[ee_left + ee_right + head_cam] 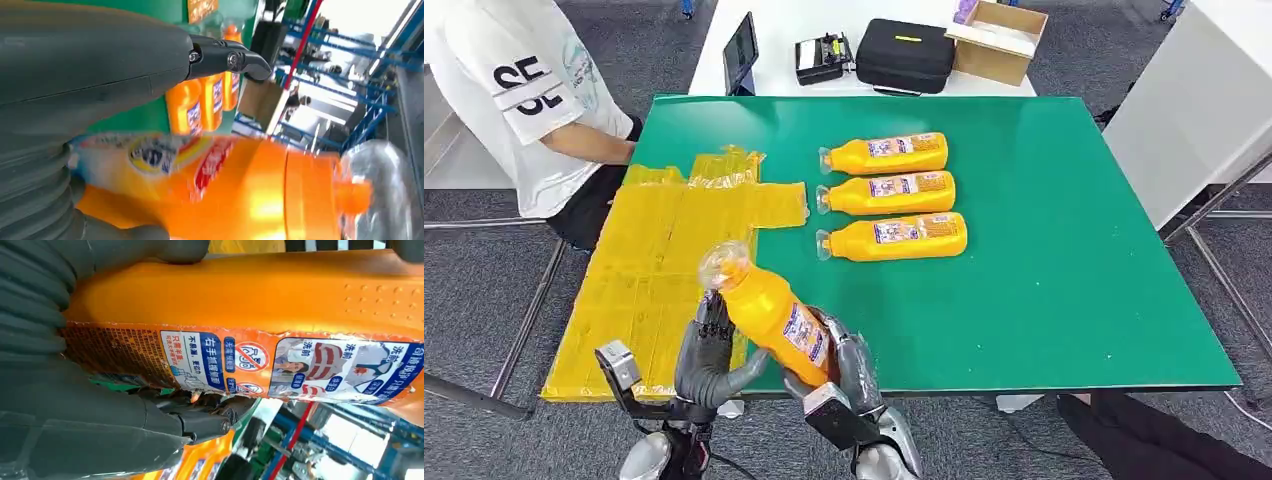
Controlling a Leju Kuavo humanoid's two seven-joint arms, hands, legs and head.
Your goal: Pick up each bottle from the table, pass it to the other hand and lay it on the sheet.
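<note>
An orange bottle (769, 310) with a clear cap is held tilted above the front edge of the green table (1064, 260). My right hand (849, 375) grips its lower body, with fingers wrapped around the label (250, 360). On the neck side my left hand (709, 355) cups the bottle (250, 190) with its fingers upright beside it and one finger (230, 57) standing clear. The crinkled yellow sheet (654, 260) lies on the table's left part. Three more orange bottles (886, 153) (889, 193) (896, 237) lie side by side mid-table.
A person in a white shirt (524, 90) sits at the table's left corner, close to the sheet. On the white table behind stand a tablet (742, 50), a small device (822, 58), a black case (904, 55) and a cardboard box (999, 40).
</note>
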